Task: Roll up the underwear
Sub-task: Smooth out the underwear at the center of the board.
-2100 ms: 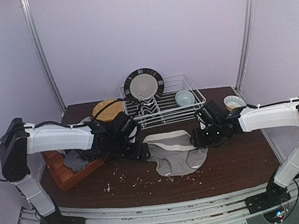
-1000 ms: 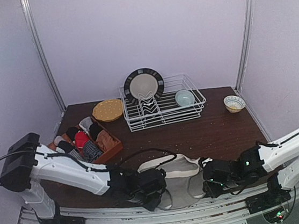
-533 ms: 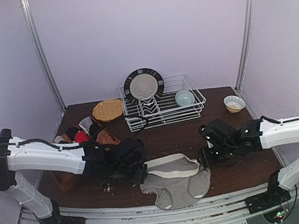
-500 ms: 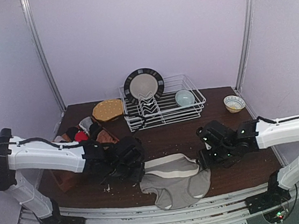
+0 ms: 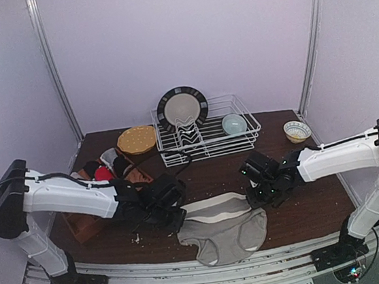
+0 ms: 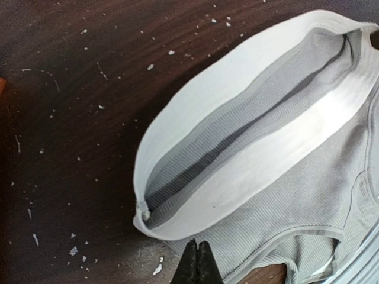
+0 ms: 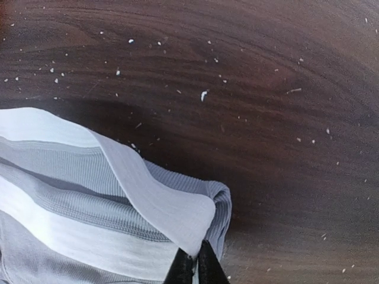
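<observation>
A grey-beige underwear point(image 5: 224, 232) with a white waistband point(image 5: 214, 208) lies flat near the table's front edge. My left gripper point(image 5: 179, 216) is at its left end. In the left wrist view that gripper point(image 6: 197, 260) is shut, tips resting on the grey cloth point(image 6: 284, 195) just below the waistband point(image 6: 207, 100), and no cloth shows between them. My right gripper point(image 7: 194, 260) is shut on the waistband's right corner point(image 7: 177, 219), which is folded up and over. Other underwear point(image 5: 107, 170), red, black and striped, sits in a wooden box point(image 5: 83, 226) at the left.
A white wire dish rack point(image 5: 206, 140) at the back holds a dark-rimmed plate point(image 5: 182, 107) and a teal bowl point(image 5: 234, 123). A yellow-brown plate point(image 5: 136, 140) lies left of it and a small bowl point(image 5: 296, 130) right of it. White crumbs point(image 5: 137, 238) dot the dark table.
Both grippers were open half a second ago and are shut now. The right gripper has shifted slightly left onto the waistband corner. A second ago both arms were nearer the front edge.
</observation>
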Available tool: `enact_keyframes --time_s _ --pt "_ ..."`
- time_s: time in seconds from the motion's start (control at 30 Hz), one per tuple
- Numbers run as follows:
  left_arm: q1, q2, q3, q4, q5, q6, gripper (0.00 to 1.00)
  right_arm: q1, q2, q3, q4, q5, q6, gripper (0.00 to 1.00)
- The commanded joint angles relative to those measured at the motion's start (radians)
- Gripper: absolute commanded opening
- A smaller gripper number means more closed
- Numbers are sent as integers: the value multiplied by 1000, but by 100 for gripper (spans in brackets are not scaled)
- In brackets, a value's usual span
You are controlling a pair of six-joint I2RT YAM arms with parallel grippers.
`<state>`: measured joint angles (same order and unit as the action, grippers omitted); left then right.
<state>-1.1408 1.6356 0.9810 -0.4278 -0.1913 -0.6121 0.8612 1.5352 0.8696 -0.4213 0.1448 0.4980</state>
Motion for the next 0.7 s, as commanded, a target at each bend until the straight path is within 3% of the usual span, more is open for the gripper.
enact_keyframes --time_s 0.0,0.37,0.4,0.53,0.67 --pt "-2 43 -24 109 86 41 0 -52 24 39 36 -33 48 0" --pt "-2 130 -26 161 110 47 0 -286 58 -11 289 -357 279 1" --pt "-2 137 -23 161 109 48 0 -302 72 -12 304 -382 294 6" --pt "-2 156 -8 148 98 50 0 -324 92 -2 323 -426 294 40" --pt "-2 145 9 122 85 56 0 -308 -29 -13 247 -354 230 55"
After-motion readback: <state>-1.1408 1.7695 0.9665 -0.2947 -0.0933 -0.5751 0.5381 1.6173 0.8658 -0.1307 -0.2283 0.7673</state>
